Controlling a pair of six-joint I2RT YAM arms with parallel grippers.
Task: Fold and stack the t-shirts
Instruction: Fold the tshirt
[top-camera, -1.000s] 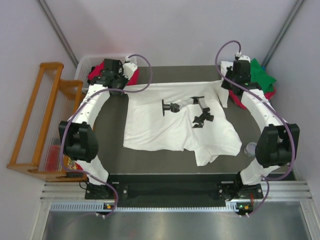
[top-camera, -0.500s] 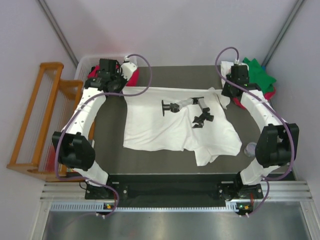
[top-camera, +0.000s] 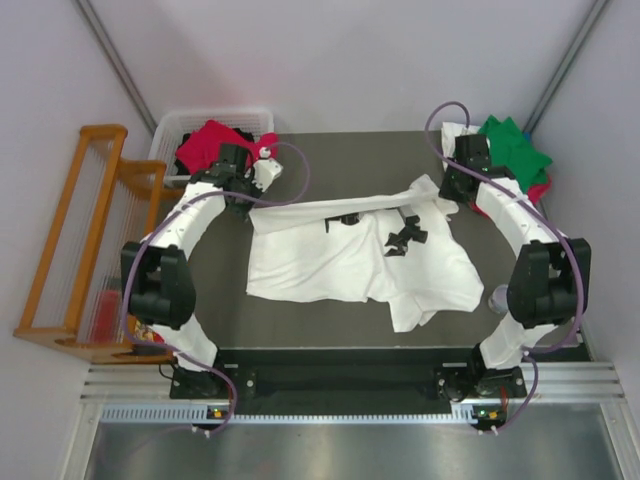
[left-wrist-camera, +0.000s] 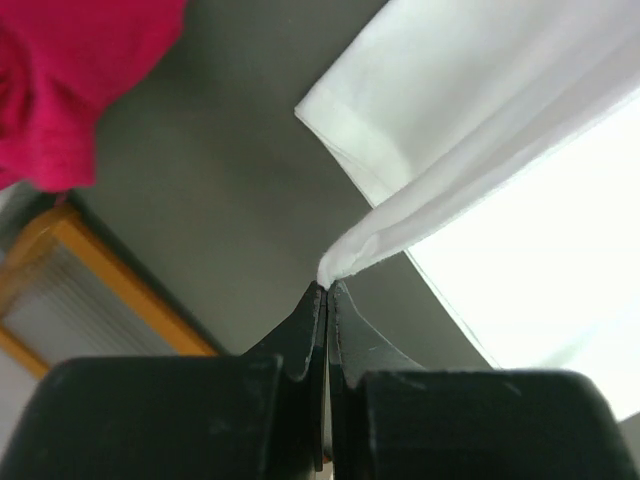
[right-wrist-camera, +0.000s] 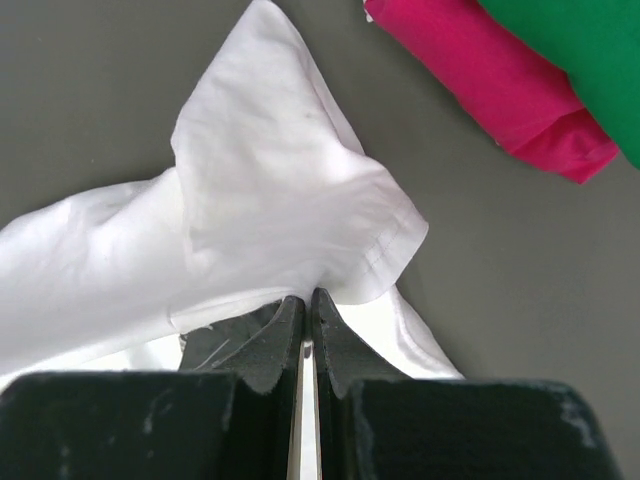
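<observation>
The left claw (left-wrist-camera: 326, 288) and right claw (right-wrist-camera: 307, 297) each clamp a far corner of the white t-shirt (top-camera: 350, 265), its far edge stretched between them over the table (top-camera: 330, 150). A crimson shirt (top-camera: 205, 140) fills the basket (top-camera: 168, 127) behind the left claw; a green shirt (top-camera: 515, 150) lies beside the right claw.

pale walls (top-camera: 350, 60), dark grey table (top-camera: 340, 150), orange wooden rack (top-camera: 75, 240) at left, white slotted basket (top-camera: 175, 118), aluminium rail (top-camera: 340, 385) in front

We see the spread t-shirt (top-camera: 350, 265) lying mid-table (top-camera: 220, 295), the basket (top-camera: 165, 125) holding another shirt (top-camera: 205, 143) at far left, folded shirts (top-camera: 515, 150) stacked far right, a rack (top-camera: 70, 250) left of the table.
</observation>
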